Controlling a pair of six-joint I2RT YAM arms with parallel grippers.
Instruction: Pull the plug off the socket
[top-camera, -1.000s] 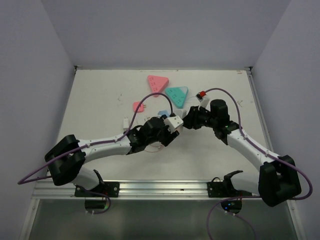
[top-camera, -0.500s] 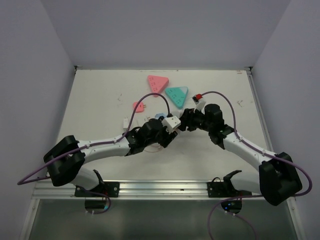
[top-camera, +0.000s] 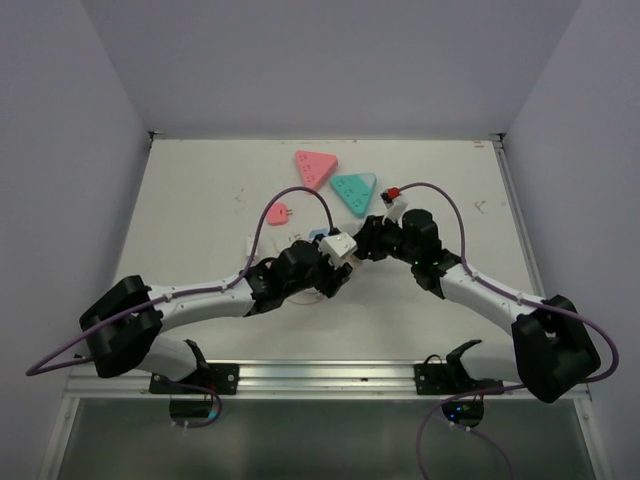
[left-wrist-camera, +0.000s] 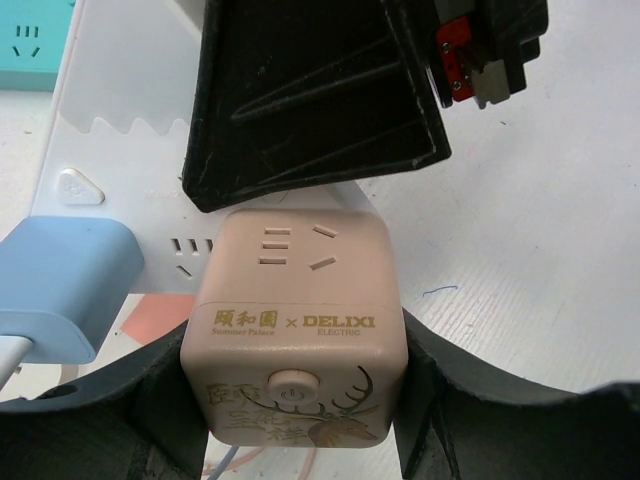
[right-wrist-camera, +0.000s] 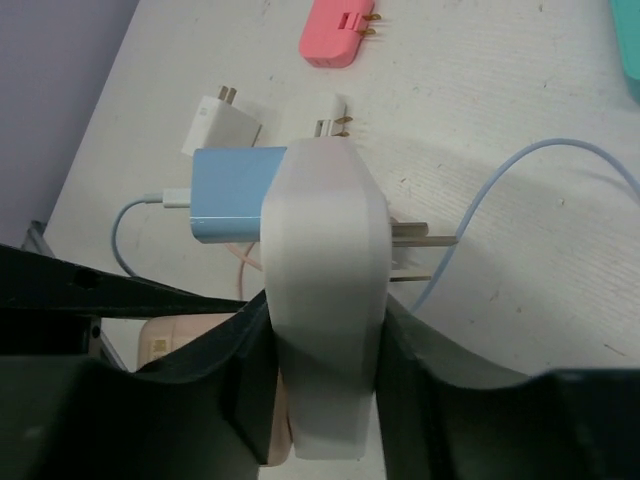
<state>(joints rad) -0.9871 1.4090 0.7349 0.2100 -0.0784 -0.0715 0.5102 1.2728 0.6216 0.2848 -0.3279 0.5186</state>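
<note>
A beige cube socket (left-wrist-camera: 295, 310) with a deer print and a round button sits between the fingers of my left gripper (left-wrist-camera: 295, 400), which is shut on its two sides. In the top view the cube (top-camera: 340, 243) hangs mid-table where the two grippers meet. Just behind it is a white flat socket block (left-wrist-camera: 120, 110) with a blue plug (left-wrist-camera: 60, 285) seated in its face. My right gripper (right-wrist-camera: 325, 400) is shut on that white block (right-wrist-camera: 325, 250), seen edge-on. The blue plug (right-wrist-camera: 230, 195) sticks out to its left and bare metal prongs (right-wrist-camera: 420, 238) to its right. Whether cube and block are joined is hidden.
A pink triangular socket (top-camera: 316, 167) and a teal one (top-camera: 354, 190) lie toward the back. A pink plug (right-wrist-camera: 338, 30), a white charger (right-wrist-camera: 220, 125) and a small white plug (right-wrist-camera: 330, 122) lie on the table beyond the block. Pale blue cable (right-wrist-camera: 520, 190) loops at the right.
My right gripper has moved left, up against the left gripper and the cube. The left arm has drifted slightly left with the cube still held.
</note>
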